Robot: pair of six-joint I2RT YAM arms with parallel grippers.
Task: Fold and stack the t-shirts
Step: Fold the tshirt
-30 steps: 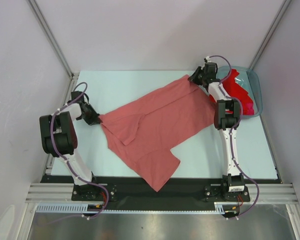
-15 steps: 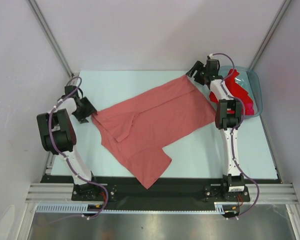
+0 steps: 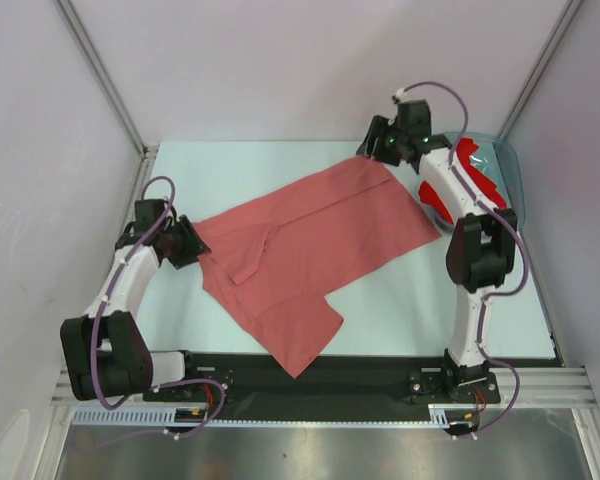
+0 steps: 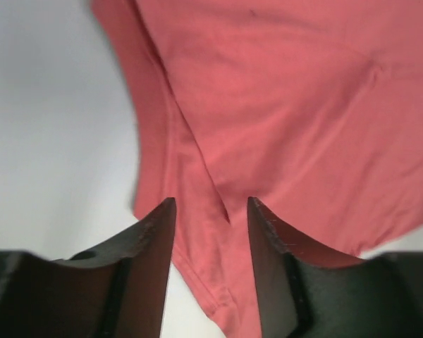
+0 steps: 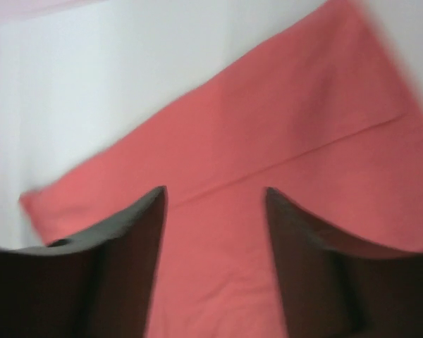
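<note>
The salmon-pink t-shirt (image 3: 300, 250) lay spread diagonally across the desk (image 3: 460, 300), mostly flat with one flap doubled over near the left. I judged it laid out for a first fold. My left gripper (image 4: 210, 204) hung over its left edge, jaws apart and gripping nothing. My right gripper (image 5: 215, 190) hovered over the far corner, jaws wide and empty too. Sitting at opposite ends suited pulling the cloth taut. The red t-shirts (image 3: 475, 170) sat in the bin (image 3: 510, 170) at far right.
</note>
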